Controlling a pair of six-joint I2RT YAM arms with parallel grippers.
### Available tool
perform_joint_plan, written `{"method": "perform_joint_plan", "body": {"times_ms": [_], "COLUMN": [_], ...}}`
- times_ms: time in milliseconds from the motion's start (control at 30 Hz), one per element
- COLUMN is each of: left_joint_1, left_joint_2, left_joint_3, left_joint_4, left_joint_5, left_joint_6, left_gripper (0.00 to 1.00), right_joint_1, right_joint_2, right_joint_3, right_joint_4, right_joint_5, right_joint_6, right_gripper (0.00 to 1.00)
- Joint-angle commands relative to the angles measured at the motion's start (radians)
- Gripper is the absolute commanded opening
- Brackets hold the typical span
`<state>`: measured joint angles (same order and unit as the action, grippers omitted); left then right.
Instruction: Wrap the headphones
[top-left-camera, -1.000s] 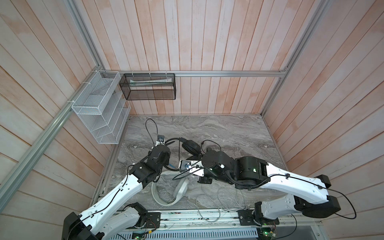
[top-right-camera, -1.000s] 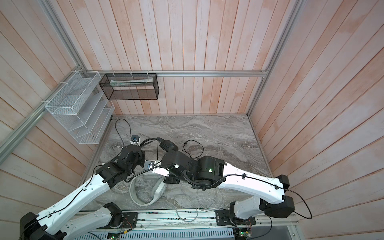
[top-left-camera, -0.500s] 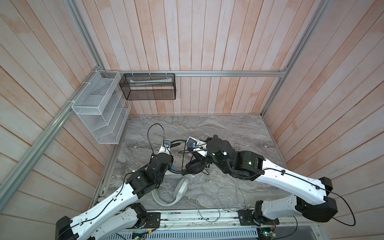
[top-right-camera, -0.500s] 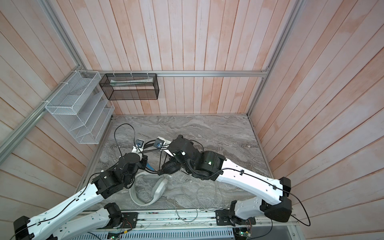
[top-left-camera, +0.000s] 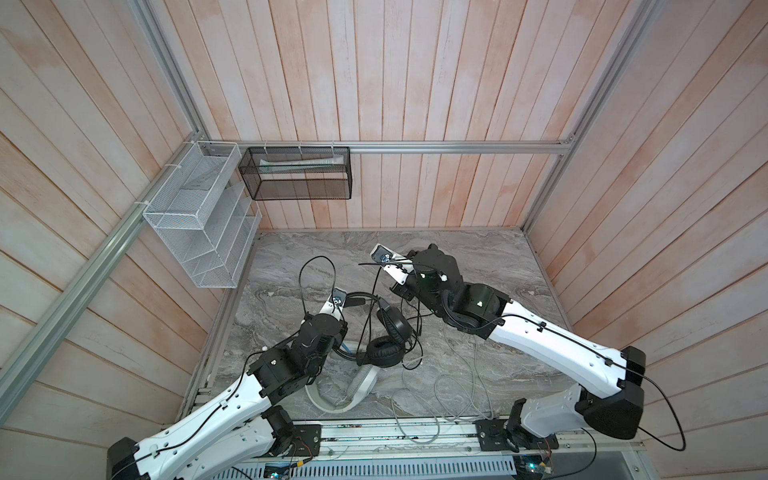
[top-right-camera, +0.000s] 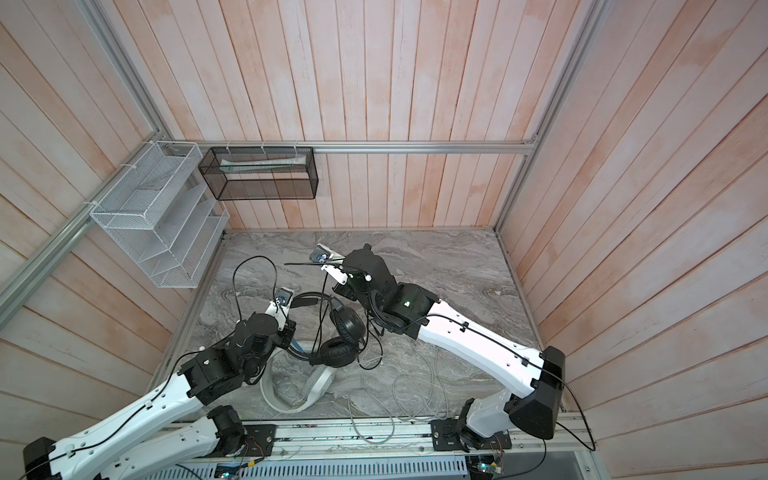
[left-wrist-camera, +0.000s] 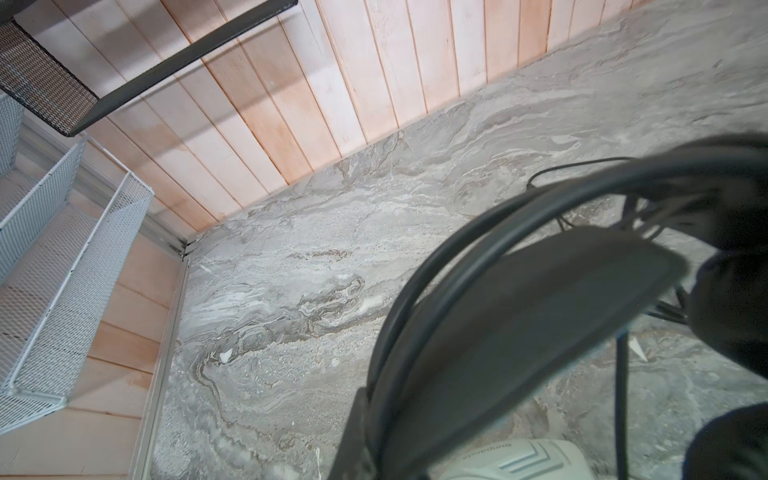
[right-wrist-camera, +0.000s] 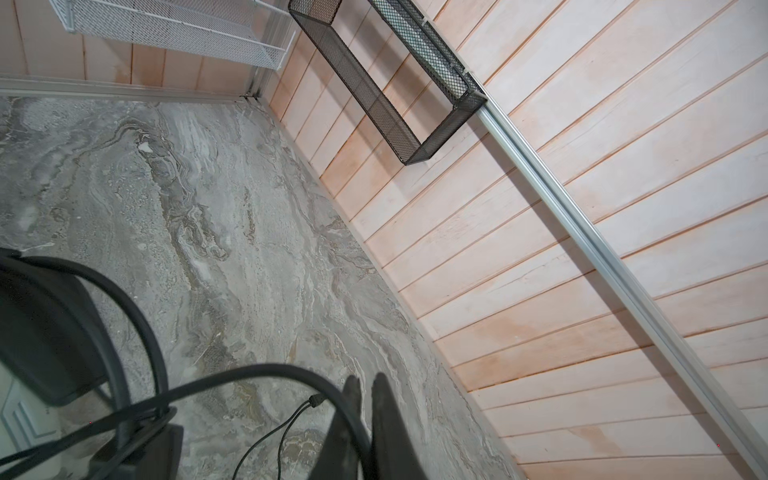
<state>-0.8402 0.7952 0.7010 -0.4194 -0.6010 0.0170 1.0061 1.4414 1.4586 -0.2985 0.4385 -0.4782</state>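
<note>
Room: wood walls (top-left-camera: 415, 83) are seen all around. A white rack (top-left-camera: 199, 224) and a black basket (top-left-camera: 297, 172) are hung at the back left.
Table (top-left-camera: 490, 253): a grey stone top, on which the arms are worked.
Left gripper (top-left-camera: 351, 300): shut tight on the band of the black headphones (top-left-camera: 392, 328), which are held near the middle of the table.
White headphones (top-left-camera: 363, 380): laid flat at the front, just by the black ones. No gripper is on them.
Black cable (right-wrist-camera: 257, 368): one loose loop is seen just right of the black headphones, and a part is drawn up to the right.
Right gripper (right-wrist-camera: 365, 386): almost closed, and the black cable seems to be pinched in it.
Grey cable (top-left-camera: 457, 386): spread in loose curls at the front right.
Done: very little looks wound yet.
To do: both cables are to be wound round their headphones.
</note>
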Motion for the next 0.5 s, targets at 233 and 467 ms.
{"method": "perform_joint_plan", "body": {"times_ms": [233, 467], "left_joint_1": [-0.005, -0.005], "left_joint_2": [-0.14, -0.156], "left_joint_3": [0.097, 0.157], "left_joint_4": [0.074, 0.076], "left_joint_5": [0.123, 0.23], "left_joint_6": [-0.087, -0.145], "left_gripper": [0.0, 0.0], "right_joint_1": [-0.07, -0.13], "right_joint_2": [0.079, 0.132], "right_joint_3": [0.164, 0.27], "right_joint_4": [0.064, 0.046], "right_joint_5": [-0.075, -0.153], "right_joint_6": [0.006, 0.015], "right_gripper": [0.07, 0.0]}}
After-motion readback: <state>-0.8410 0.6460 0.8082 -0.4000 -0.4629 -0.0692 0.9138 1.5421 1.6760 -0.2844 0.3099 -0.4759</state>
